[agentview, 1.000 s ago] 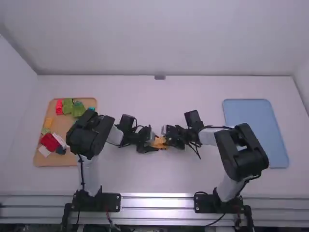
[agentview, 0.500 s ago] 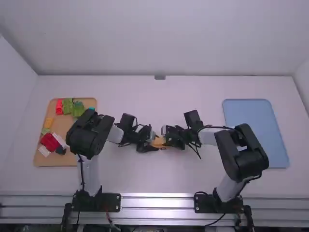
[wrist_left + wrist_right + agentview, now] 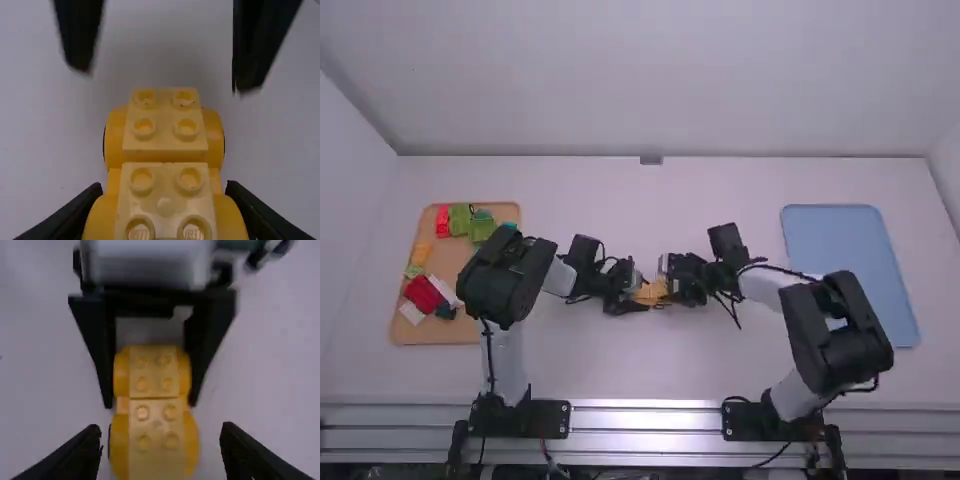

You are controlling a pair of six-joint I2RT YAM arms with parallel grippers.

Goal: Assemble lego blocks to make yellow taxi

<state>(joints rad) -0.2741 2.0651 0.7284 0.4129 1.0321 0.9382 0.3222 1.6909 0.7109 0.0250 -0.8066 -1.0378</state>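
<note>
In the high view, my left gripper (image 3: 638,294) and my right gripper (image 3: 666,284) face each other at mid-table, with the yellow block assembly (image 3: 650,292) between them. The left wrist view has my left gripper (image 3: 165,189) shut on the sides of the assembly (image 3: 165,137), which shows pale studded blocks on top and rounded orange-yellow sides. Above, the right gripper's fingers (image 3: 80,30) stand apart. In the right wrist view my right gripper (image 3: 161,431) is open, its fingers spread wide on either side of the assembly's near end (image 3: 156,440), not touching it.
A wooden tray (image 3: 445,338) at the left holds several red, green, yellow, white and blue blocks, partly behind the left arm. A blue tray (image 3: 840,240) lies at the right, beside the right arm's elbow.
The right arm's elbow and wrist have shifted slightly to the right, and its gripper has turned a little by the assembly. The left arm has kept still.
</note>
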